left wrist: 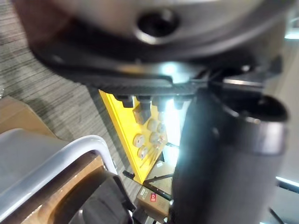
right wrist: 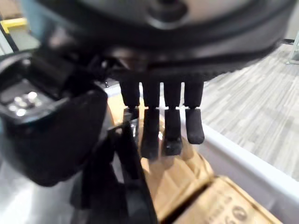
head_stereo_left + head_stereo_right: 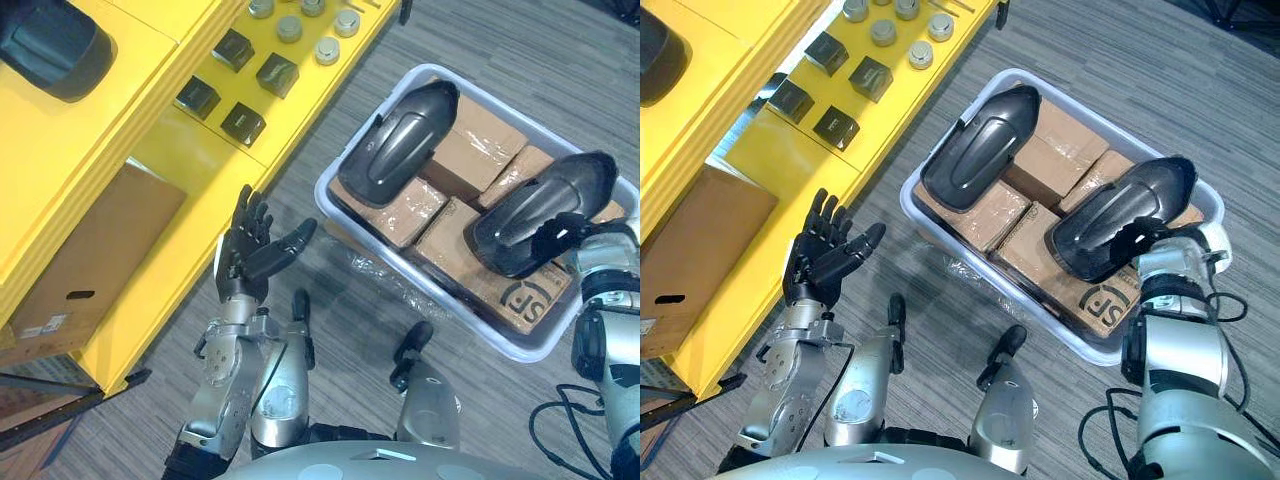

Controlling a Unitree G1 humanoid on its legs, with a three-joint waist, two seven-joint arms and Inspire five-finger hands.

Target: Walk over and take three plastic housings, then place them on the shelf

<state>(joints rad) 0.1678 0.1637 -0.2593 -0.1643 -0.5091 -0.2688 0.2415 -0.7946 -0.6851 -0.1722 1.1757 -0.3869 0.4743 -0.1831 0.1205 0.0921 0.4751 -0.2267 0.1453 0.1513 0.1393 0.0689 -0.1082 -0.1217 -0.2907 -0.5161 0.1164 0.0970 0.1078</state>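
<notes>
Black housing (image 3: 50, 45) apparently on the yellow shelf (image 3: 130, 60); two left in the bin (image 3: 322, 200). Right hand's (image 3: 560, 232) straight fingers (image 2: 173, 130) straddle the near housing (image 3: 545, 200); left hand (image 3: 245, 250) spread, empty.

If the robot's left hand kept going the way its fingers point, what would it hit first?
Most likely the yellow shelf, about at the nearest black block. The open left hand could instead pass above them; height is hard to judge.
</notes>
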